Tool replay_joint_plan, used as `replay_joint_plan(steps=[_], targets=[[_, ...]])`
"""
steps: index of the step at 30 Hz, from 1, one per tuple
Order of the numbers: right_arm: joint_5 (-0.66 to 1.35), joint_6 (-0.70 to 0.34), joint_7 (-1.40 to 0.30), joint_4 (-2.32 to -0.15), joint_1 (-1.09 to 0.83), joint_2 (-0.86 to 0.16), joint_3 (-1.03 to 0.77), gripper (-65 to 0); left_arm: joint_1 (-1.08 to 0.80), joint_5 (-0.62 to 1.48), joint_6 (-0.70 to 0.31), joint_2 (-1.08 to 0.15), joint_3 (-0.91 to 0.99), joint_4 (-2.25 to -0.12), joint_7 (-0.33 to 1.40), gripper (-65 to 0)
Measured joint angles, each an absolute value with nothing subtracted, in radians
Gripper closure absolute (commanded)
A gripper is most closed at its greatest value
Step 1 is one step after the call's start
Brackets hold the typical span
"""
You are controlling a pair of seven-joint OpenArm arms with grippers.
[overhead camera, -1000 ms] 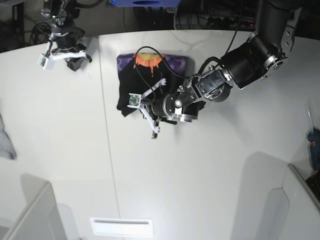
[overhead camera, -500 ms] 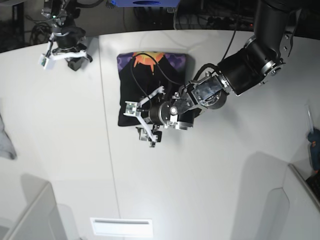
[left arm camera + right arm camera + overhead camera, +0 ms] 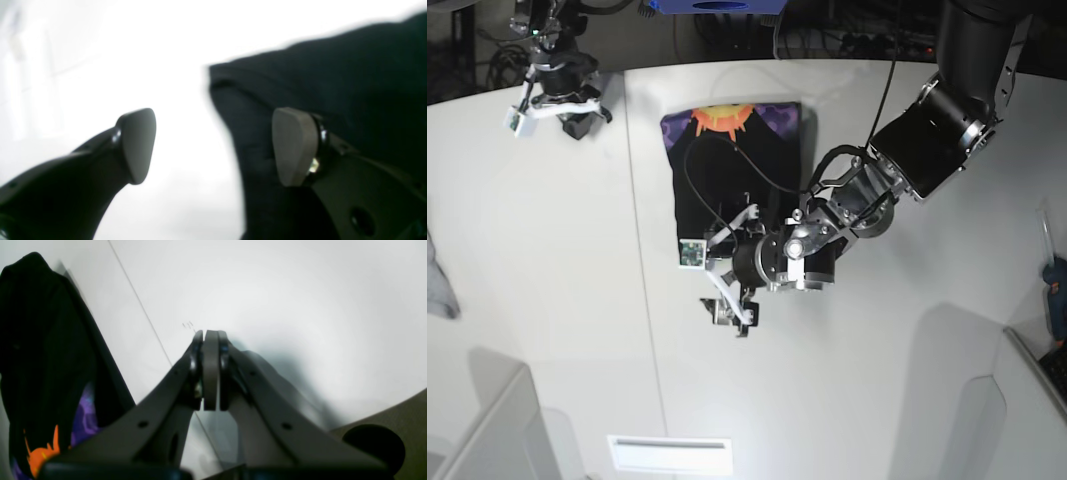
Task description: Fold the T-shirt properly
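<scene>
The black T-shirt [image 3: 732, 165] lies folded into a rectangle on the white table, with its purple and orange print [image 3: 727, 118] showing along the far edge. My left gripper [image 3: 730, 268] hovers at the shirt's near edge, open and holding nothing. In the left wrist view one pad [image 3: 295, 146] is over the black T-shirt [image 3: 333, 83] and the other pad [image 3: 136, 143] over bare table. My right gripper [image 3: 552, 100] rests at the far left corner, shut and empty, well away from the shirt. The right wrist view shows the right gripper [image 3: 210, 370] with the T-shirt [image 3: 43, 340] off to its left.
A small light-grey cloth [image 3: 437, 275] lies at the table's left edge. Grey bins stand at the near left [image 3: 487, 430] and near right [image 3: 1027, 400]. A blue object [image 3: 1055, 290] sits at the right edge. A white slot [image 3: 670, 453] is set in the near table edge.
My left gripper opened, let go of the shirt's edge and moved toward the near side. The shirt now lies flatter and longer. The right arm has not moved.
</scene>
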State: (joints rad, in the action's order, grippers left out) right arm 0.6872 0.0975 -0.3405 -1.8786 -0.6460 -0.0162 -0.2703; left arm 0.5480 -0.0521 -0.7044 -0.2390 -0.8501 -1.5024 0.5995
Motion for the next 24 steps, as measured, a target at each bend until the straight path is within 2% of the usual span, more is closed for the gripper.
replay_joint_plan(steps=[4,6,8,10,11,15,18,20,24], targets=[[0.646,0.098,-0.345,-1.895,-0.659,-0.016,-0.268,0.0,0.487,-0.051,-0.708,-0.238,-0.731,-1.613,0.603,-51.2],[0.585,0.098,-0.341,-1.934,-0.676,-0.017,-0.268,0.0,0.444,-0.049,-0.708,-0.238,-0.652,-1.683,0.650,-44.8],[0.518,0.097,-0.339,-1.984,-0.695,-0.017,-0.268,0.0,0.403,-0.054,-0.706,-0.240,-0.569,-1.758,0.709,-30.6],[0.489,0.095,-0.323,-2.006,-0.712,-0.016,-0.268,0.0,0.355,-0.054,-0.705,-0.245,-0.489,-1.822,0.723,-8.2],[0.480,0.096,-0.333,-2.005,-0.716,-0.017,-0.268,0.0,0.327,-0.056,-0.705,-0.248,-0.452,-1.849,0.723,0.0],[0.343,0.085,-0.339,-2.004,-0.724,-0.020,-0.268,0.0,0.190,-0.056,-0.708,-0.237,-0.266,-1.914,0.720,0.0],[0.218,-0.017,-0.329,-2.003,-0.728,-0.021,-0.268,0.0,0.114,-0.059,-0.704,-0.239,-0.128,-1.935,0.716,0.0],[0.171,-0.081,-0.295,-2.003,-0.745,-0.014,-0.268,0.0,0.057,-0.064,-0.704,-0.241,-0.052,-1.937,0.607,0.0],[0.063,-0.126,-0.149,-2.003,-0.824,-0.019,-0.269,0.0,-0.126,-0.064,-0.704,-0.253,0.049,-1.940,0.345,0.0]])
